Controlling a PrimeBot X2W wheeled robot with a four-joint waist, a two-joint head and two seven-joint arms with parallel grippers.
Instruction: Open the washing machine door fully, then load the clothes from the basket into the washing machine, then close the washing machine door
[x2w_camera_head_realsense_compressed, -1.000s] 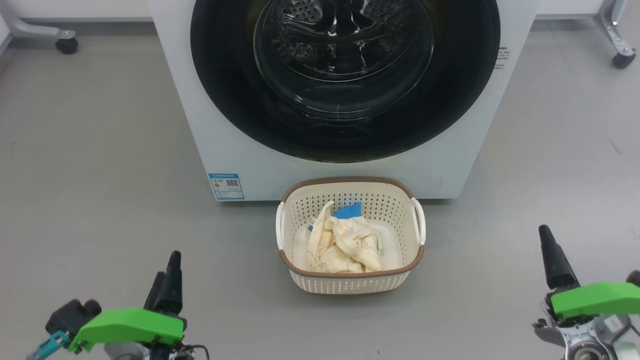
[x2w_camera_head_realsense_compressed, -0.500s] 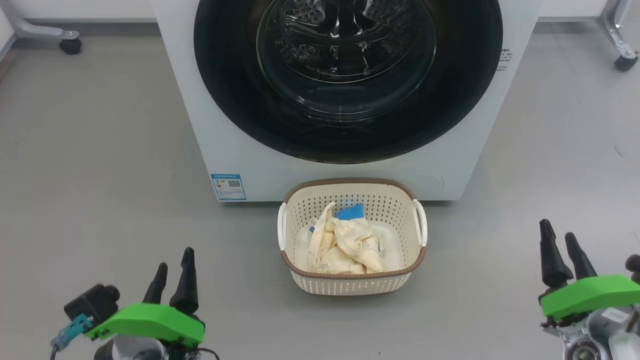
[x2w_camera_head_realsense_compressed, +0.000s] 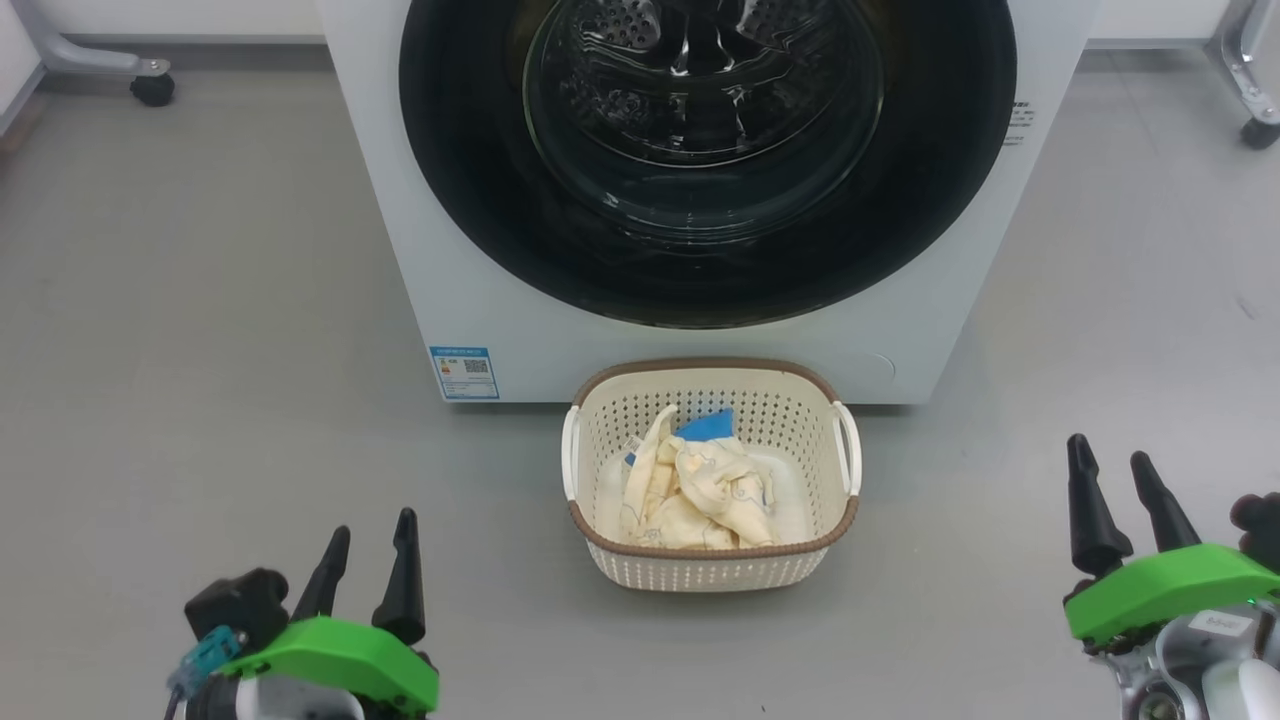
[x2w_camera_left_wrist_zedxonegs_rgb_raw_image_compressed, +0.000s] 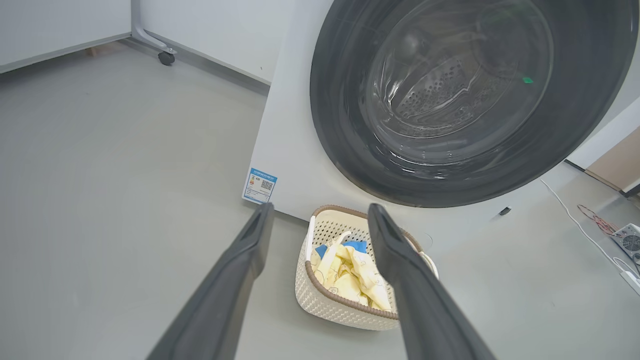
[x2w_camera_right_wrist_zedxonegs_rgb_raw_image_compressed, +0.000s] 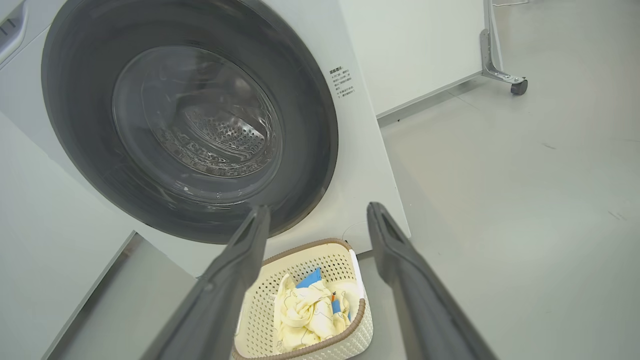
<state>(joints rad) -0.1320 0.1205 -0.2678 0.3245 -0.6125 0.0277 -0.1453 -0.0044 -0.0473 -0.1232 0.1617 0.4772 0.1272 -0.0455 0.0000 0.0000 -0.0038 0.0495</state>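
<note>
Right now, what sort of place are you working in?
Probably a test room rather than a home laundry: a washing machine and clothes basket on bare grey floor, wheeled frame legs behind, loose cables beside.

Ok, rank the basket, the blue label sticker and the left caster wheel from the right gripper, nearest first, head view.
1. basket, centre, left of the right gripper.
2. blue label sticker, beyond it, leftward.
3. caster wheel, far upper left.

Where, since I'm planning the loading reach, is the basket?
In the head view the basket sits on the floor at centre, just in front of the washing machine, right of its blue label sticker.
</note>
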